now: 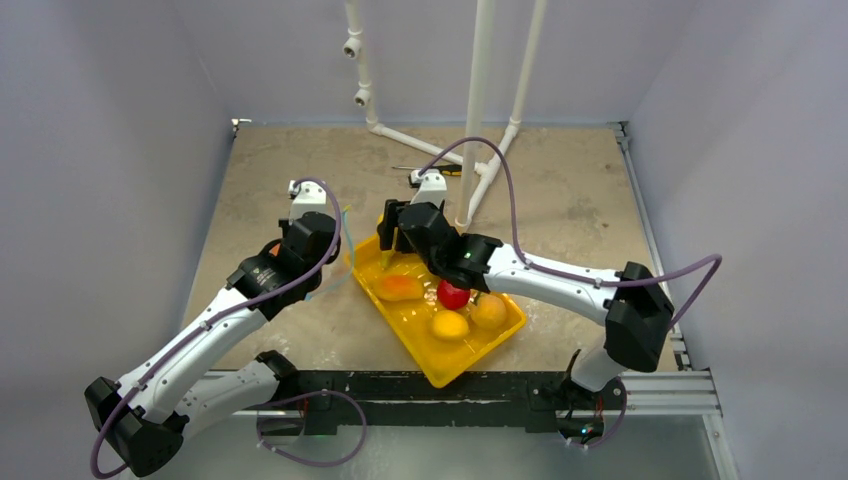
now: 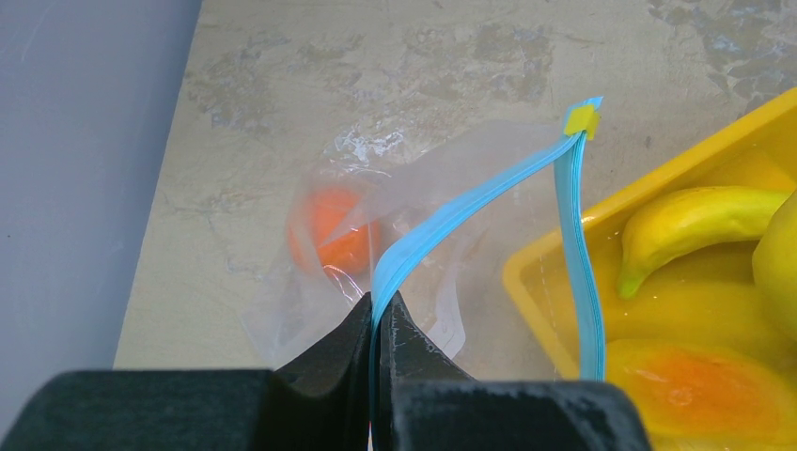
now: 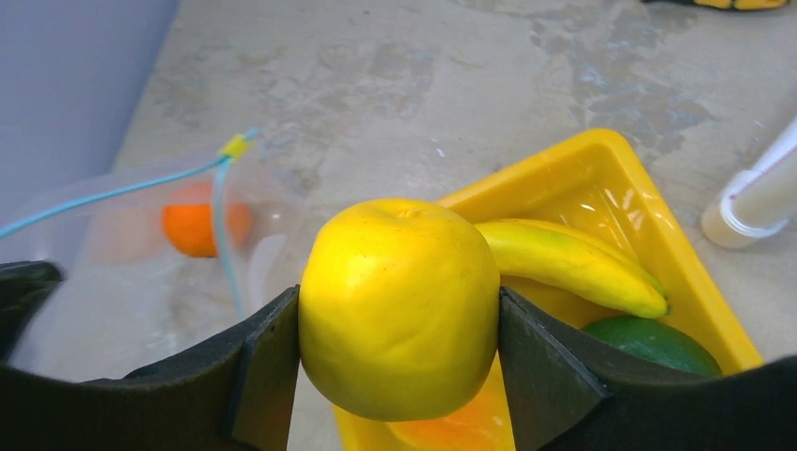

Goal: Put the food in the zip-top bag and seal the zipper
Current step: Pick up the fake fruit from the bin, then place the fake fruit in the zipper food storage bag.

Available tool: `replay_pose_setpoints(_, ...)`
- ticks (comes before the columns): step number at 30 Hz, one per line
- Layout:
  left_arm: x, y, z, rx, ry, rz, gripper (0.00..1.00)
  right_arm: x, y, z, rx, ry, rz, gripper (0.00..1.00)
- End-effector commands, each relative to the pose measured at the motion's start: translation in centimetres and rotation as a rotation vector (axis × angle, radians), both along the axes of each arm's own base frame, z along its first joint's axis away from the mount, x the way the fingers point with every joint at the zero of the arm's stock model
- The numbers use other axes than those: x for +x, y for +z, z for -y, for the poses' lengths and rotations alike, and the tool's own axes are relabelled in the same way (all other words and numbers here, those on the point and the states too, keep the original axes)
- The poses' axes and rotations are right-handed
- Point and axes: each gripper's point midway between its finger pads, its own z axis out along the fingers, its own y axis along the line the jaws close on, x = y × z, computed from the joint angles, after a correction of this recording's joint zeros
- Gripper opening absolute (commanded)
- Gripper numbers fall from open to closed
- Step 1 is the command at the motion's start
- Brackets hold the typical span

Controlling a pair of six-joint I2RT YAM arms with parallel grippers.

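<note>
My left gripper (image 2: pixel 383 305) is shut on the teal-blue zipper (image 2: pixel 470 202) and holds the clear zip-top bag (image 2: pixel 414 193) open beside the yellow tray (image 1: pixel 470 362). An orange (image 2: pixel 329 230) lies inside the bag. My right gripper (image 3: pixel 399 324) is shut on a yellow lemon (image 3: pixel 399 305), raised over the tray's far left end, right of the bag mouth. In the tray lie a banana (image 3: pixel 573 263), a green avocado (image 3: pixel 648 343), an orange mango (image 1: pixel 400 288), a red apple (image 1: pixel 453 294), another lemon (image 1: pixel 450 325) and a peach-coloured fruit (image 1: pixel 489 311).
White pipes (image 1: pixel 480 100) rise from the table just behind the tray. A black-and-yellow screwdriver (image 1: pixel 440 171) lies at the back by the pipes. Grey walls close in both sides of the table.
</note>
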Motion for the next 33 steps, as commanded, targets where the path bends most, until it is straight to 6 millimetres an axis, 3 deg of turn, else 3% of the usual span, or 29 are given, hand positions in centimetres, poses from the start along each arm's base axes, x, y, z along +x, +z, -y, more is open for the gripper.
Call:
replay_pose_setpoints(1,0.3,0.6,0.3,-0.015,-0.007,0.029,0.0,-0.9,6.4,-2.4,0.157,0.132,0.091,0.41)
replay_pose_setpoints(6,0.3,0.5,0.3,-0.014,-0.007,0.028,0.0,-1.7,8.5,-4.5,0.231,0.243,0.14,0.41)
replay_pose_setpoints(11,0.3,0.5,0.3,-0.013,-0.007,0.027,0.0,-2.3,9.0,-6.4,0.266,0.319,0.142,0.41)
replay_pose_setpoints(24,0.3,0.6,0.3,-0.017,-0.008,0.03,0.0,-3.9,6.6,-11.2,0.278,0.435,0.094,0.43)
replay_pose_setpoints(30,0.2,0.6,0.3,-0.018,-0.006,0.033,0.0,-4.2,4.7,-12.2,0.267,0.446,0.063,0.53)
replay_pose_setpoints(33,0.3,0.5,0.3,-0.017,-0.008,0.03,0.0,-4.2,3.8,-12.5,0.26,0.447,0.051,0.64)
